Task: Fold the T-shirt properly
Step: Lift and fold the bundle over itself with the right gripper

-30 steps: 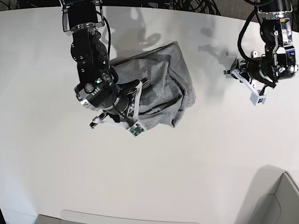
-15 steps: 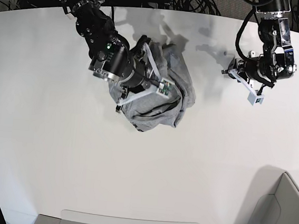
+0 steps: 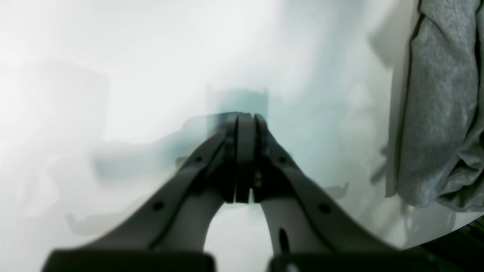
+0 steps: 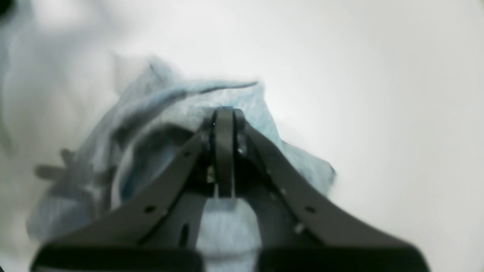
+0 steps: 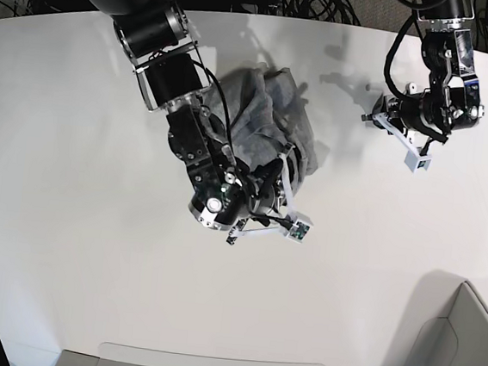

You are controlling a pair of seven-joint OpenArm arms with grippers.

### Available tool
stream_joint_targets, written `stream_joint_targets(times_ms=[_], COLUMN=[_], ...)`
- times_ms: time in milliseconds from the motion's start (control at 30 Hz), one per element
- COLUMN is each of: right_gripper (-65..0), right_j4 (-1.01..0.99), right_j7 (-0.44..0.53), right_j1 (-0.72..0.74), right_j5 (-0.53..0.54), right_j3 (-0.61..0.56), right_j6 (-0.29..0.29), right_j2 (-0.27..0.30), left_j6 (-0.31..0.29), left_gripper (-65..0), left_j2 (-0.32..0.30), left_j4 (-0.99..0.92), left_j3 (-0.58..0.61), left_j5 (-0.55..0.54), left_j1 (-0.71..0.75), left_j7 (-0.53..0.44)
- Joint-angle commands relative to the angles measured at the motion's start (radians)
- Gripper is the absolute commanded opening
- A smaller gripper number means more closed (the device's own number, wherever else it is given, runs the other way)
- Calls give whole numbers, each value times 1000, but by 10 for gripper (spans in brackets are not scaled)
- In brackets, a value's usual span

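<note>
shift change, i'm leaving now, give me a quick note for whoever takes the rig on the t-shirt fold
Left gripper: shut, holding nothing, hovering over bare white table, apart from the T-shirt.
Right gripper: fingers together right over the shirt; whether they pinch any cloth cannot be told.
T-shirt: a bunched grey heap on the far middle of the table, partly under the right arm. No lettering shows.
Done: no clean fold visible.
Left: spread the shirt flat, then fold sleeves and body.
</note>
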Motion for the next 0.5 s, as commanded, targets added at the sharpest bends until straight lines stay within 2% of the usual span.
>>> stream_joint_targets(times_ms=[0, 133, 300, 367, 467], right_gripper=[-650, -650, -650, -650, -650], right_j4=[-35, -183, -181, -166, -85], right_j7=[40, 198, 428, 463, 400], right_j1=[56, 120, 120, 118, 95], right_j5=[-2, 48, 190, 212, 207], right_j3=[4, -113, -243, -274, -303], right_j6=[-27, -87, -178, -204, -264], right_j2=[-13, -14, -14, -14, -7], left_j6=[2, 2, 2, 2, 2], left_gripper=[-650, -650, -650, -650, -650], left_j2=[-7, -7, -7, -7, -7], left_j4=[11, 11, 11, 11, 8], left_j3=[-4, -5, -5, -5, -4], left_j5=[8, 8, 8, 8, 8], left_j1=[-5, -5, -5, -15, -28], left_j7=[11, 11, 11, 11, 11])
